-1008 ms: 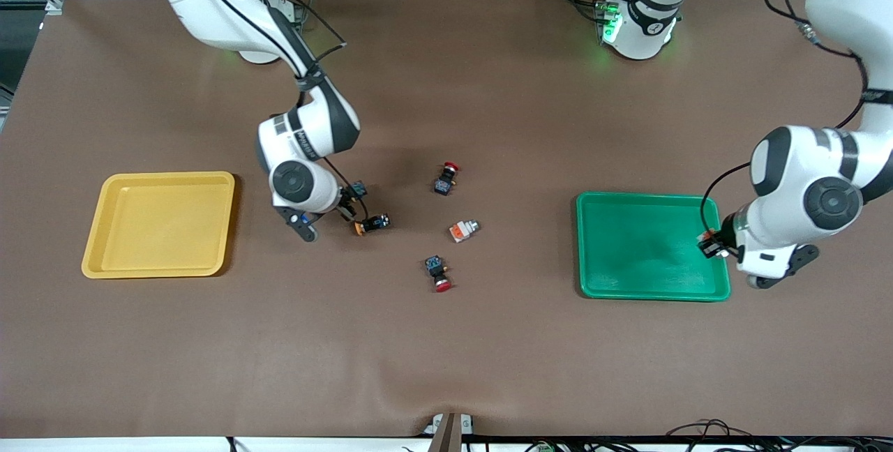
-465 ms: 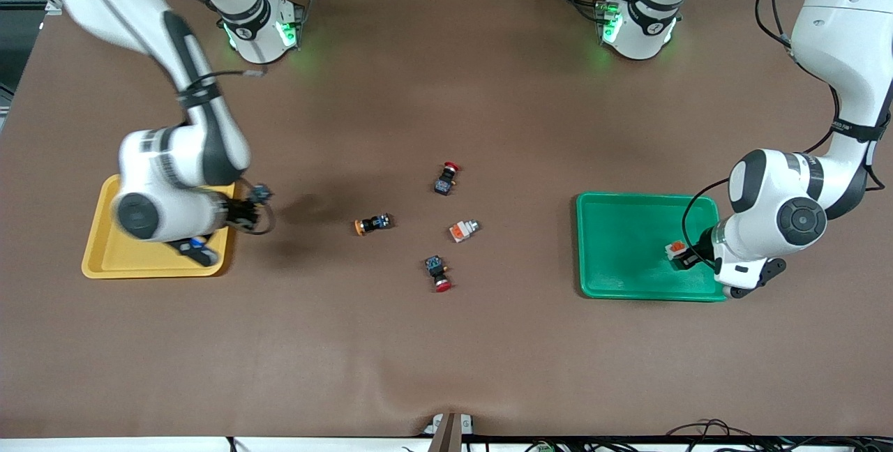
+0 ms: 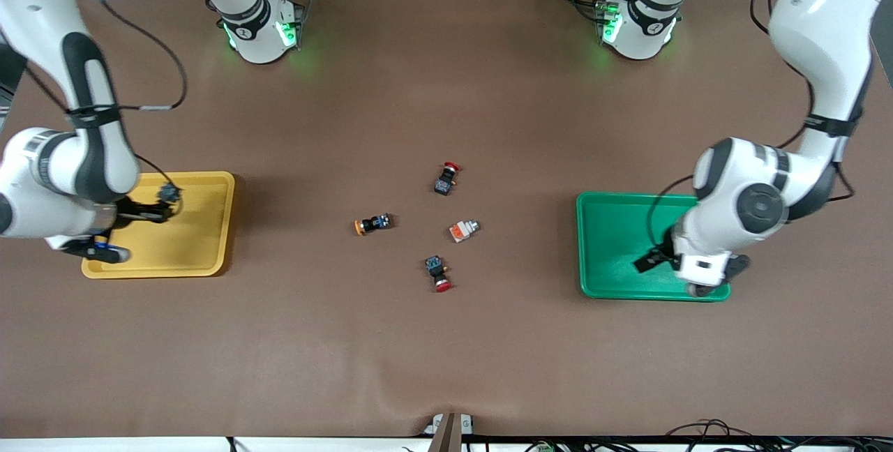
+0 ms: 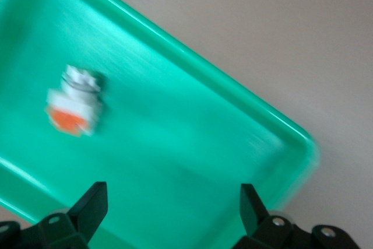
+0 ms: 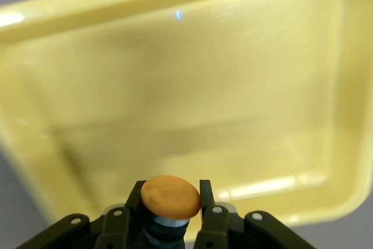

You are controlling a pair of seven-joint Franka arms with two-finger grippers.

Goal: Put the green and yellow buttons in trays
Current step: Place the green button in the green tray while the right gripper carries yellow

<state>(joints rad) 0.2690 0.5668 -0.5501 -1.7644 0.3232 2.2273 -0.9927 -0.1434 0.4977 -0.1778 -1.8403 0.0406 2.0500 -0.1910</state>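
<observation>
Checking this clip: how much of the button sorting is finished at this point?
Done: one white-bodied button lies in the green tray, under the open left gripper. In hand: the right gripper holds a yellow-capped button over the yellow tray. Left: the yellow-capped button on the table and the white-bodied button on the table. Two red-capped switches lie nearby.

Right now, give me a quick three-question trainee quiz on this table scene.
1. True or false: the right gripper is shut on an orange-capped black button over the shallow yellow plastic tray.
2. What lies in the shallow green plastic tray? A) a red-capped switch B) a white-bodied button with an orange block C) nothing
3. How many small switches lie on the brown table between the trays?

Key: 1 true. 2 B; the left gripper stands open above it. 3 four: two red-capped black switches, one orange-capped black button, one white-bodied button.
</observation>
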